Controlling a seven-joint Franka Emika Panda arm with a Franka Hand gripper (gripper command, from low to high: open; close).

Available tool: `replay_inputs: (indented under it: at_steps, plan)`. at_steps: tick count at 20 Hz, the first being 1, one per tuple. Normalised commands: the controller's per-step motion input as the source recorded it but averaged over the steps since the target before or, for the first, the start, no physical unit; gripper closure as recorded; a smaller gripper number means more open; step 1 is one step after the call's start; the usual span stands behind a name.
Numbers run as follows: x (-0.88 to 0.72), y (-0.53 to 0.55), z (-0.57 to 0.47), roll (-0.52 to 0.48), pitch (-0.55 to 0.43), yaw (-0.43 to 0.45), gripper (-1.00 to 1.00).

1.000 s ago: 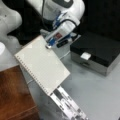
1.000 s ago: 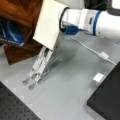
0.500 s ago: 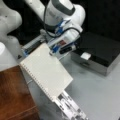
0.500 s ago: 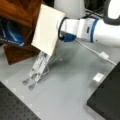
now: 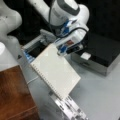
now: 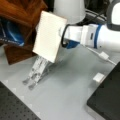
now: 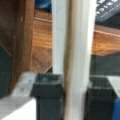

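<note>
— Above the grey table (image 5: 100,85), what is being carried?

— A white spiral-bound notebook (image 5: 55,70) is held by the gripper (image 5: 61,51), which is clamped on the book's upper edge. In the wrist view the notebook (image 7: 72,50) is seen edge-on, pinched between the two dark fingers (image 7: 47,86), so the jaws are closed down to little more than the book's thickness.

— How far along can the work be judged to be?

— The pickup can be taken as done: the book is lifted clear of the table and hangs tilted from the claw. It has not been set down. A clear slotted rack (image 6: 37,71) is seen just below its lower corner in both front views, and no contact between book and rack can be made out with certainty. The placing, if that is what is meant, would be judged as left to do.

— How does the book look?

— A plain pale cover is shown, with a wire spiral running along one long side in a front view (image 5: 43,80). It is flat and closed, and no bending is visible. In a front view (image 6: 48,35) it is held nearly upright before the wooden shelf (image 6: 20,12).

— What else is nearby?

— A black box (image 5: 105,50) and a small white block (image 6: 99,77) are seen well apart from the book.
</note>
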Motion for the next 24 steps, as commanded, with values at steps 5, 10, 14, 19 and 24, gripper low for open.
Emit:
replay_inputs:
  at_steps: [5, 10, 14, 19, 24]
  plan:
    - [0.38, 0.28, -0.15, -0.26, -0.146, -0.222, 1.0]
    - [0.28, 0.22, -0.28, -0.266, -0.175, -0.256, 1.0]
    - [0.26, 0.18, -0.27, -0.239, -0.153, -0.254, 1.0]
    - [0.23, 0.14, -0.24, -0.233, -0.131, -0.244, 1.0]
    - [0.25, 0.11, -0.15, -0.222, -0.142, -0.18, 1.0]
